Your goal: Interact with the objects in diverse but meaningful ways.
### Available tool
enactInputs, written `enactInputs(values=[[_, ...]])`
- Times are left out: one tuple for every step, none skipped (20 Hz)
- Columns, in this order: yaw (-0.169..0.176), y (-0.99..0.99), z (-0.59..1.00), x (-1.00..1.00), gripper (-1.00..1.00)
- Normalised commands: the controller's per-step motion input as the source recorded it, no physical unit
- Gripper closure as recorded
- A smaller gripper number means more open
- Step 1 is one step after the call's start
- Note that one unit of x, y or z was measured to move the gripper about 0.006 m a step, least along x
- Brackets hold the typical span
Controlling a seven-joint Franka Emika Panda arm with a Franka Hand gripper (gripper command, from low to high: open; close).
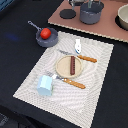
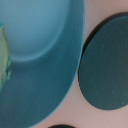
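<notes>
In the exterior view a red tomato [image 1: 45, 33] lies in the grey long-handled saucepan [image 1: 52, 41] at the exterior view's left. A brown sausage [image 1: 73, 63] rests on a tan plate [image 1: 62, 68] in the middle of the mat. The light-blue cup [image 1: 44, 85] stands near the front, and the small white shaker [image 1: 78, 47] lies behind the plate. The grey pot [image 1: 91, 14] sits on the pink board at the back. The wrist view is filled by a blue-green curved vessel [image 2: 45, 60] beside a dark round disc [image 2: 105, 65]. No gripper fingers show in the wrist view.
A striped placemat [image 1: 95, 85] holds the plate, with an orange-handled knife [image 1: 82, 57] behind it and an orange-handled fork [image 1: 70, 81] in front of it. The pink board [image 1: 105, 29] carries a black disc [image 1: 68, 14] and a pale bowl [image 1: 123, 17] at the right edge. A greenish shape [image 2: 4, 55] shows in the wrist view.
</notes>
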Motion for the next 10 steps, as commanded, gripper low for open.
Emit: enactInputs(values=[[-0.02,0.08,-0.21,0.06,-1.0],[-0.019,0.06,-0.19,0.05,-1.0],[-0.019,0.09,-0.17,0.07,-1.0],[-0.019,0.11,-0.14,0.09,-1.0],[-0.019,0.1,-0.14,0.1,1.0],[-0.02,0.09,-0.14,0.09,1.0],[-0.021,0.11,-0.13,0.09,1.0],[-0.023,0.13,-0.13,0.1,1.0],[-0.021,0.13,-0.11,0.1,1.0],[-0.026,0.13,-0.12,0.1,1.0]])
